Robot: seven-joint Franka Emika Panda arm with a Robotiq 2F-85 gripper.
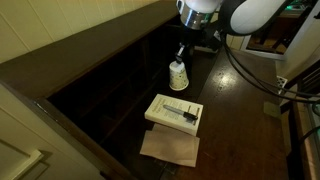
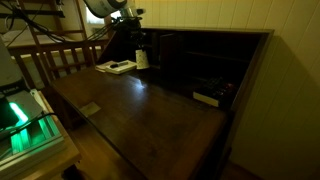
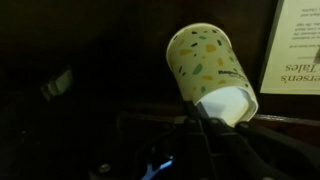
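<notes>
We see the hand [image 3: 213, 120] pinched shut on the base rim of a paper cup [image 3: 205, 62]. It is white with coloured speckles, base turned toward the wrist camera. In an exterior view the paper cup [image 1: 178, 74] hangs tilted under the hand [image 1: 182, 57], low over the dark bench [image 1: 235, 110]. We cannot tell if its mouth touches. A book [image 1: 175, 112] lies near, partly on a brown sheet [image 1: 170, 148]. We judge the paper cup light, thin-walled, easily crushed and slightly slick, and it is probably empty. The base rim is the stiffest part. So pinch there, one finger inside and one outside, gently.
</notes>
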